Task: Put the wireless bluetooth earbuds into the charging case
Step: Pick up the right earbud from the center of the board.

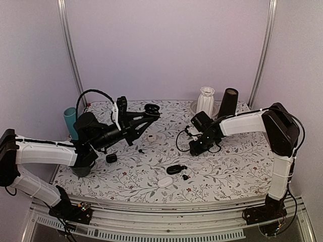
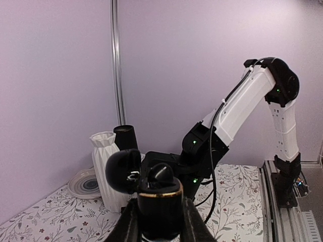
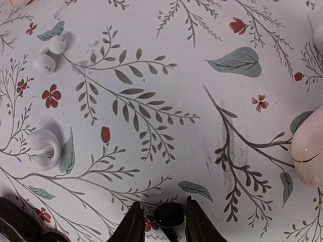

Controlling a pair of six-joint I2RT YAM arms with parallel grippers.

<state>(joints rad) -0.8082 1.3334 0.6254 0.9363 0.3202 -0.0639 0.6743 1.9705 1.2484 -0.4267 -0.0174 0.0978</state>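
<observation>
My left gripper [image 2: 160, 218] is shut on a black charging case [image 2: 160, 201] with a gold rim, held upright above the table. The case's lid [image 2: 122, 171] is flipped open to the left, and one glossy black earbud [image 2: 160, 174] sits in its top. The overhead view has this case [image 1: 150, 108] at the back centre. My right gripper [image 3: 160, 222] is low over the floral cloth, its jaws on either side of a second black earbud [image 3: 169, 215] lying on the table. Slim gaps remain, the left one wider.
White earbuds [image 3: 50, 54], a white loop-shaped piece [image 3: 44, 147] and a pale case [image 3: 309, 151] lie near the right gripper. Another closed black case [image 1: 175, 170] and a white case [image 1: 164, 182] lie near the front. A white vase [image 1: 205, 101], black cup [image 1: 228, 103] and teal cup [image 1: 70, 122] stand at the back.
</observation>
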